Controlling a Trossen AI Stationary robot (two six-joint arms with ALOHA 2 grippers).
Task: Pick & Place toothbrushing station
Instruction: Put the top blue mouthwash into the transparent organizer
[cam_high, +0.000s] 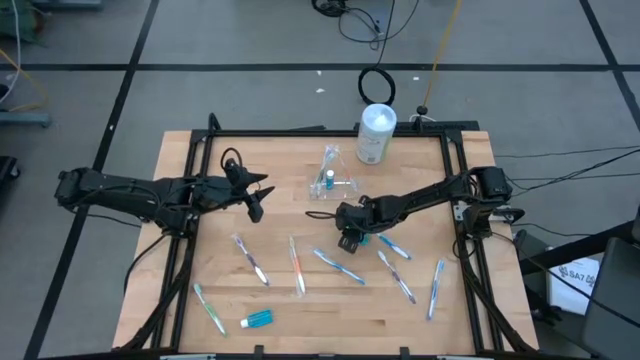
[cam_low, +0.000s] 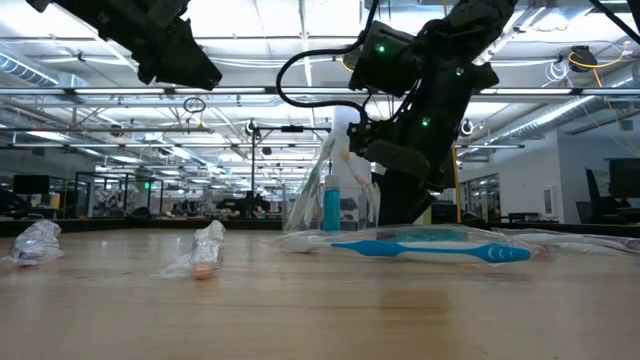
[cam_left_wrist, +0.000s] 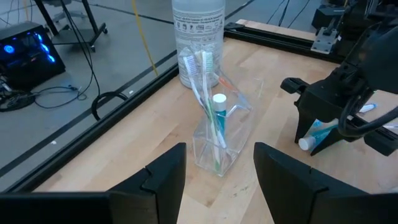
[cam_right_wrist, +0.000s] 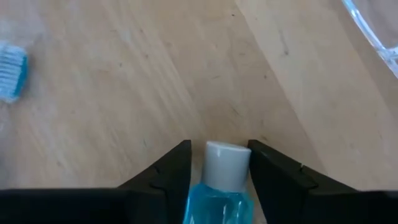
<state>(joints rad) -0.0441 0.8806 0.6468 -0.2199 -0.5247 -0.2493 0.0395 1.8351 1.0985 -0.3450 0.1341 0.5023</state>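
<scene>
Closing around a blue toothpaste tube, the right tool is working low over the tabletop, just near of the clear plastic holder. Its fingers are flanking the white cap, barely apart from it, so the pinch is not yet firm. A good grip probably needs the tube centred before any lifting, since it looks soft. The left tool is waiting spread, left of the holder. Toothbrushes are lying scattered nearer.
</scene>
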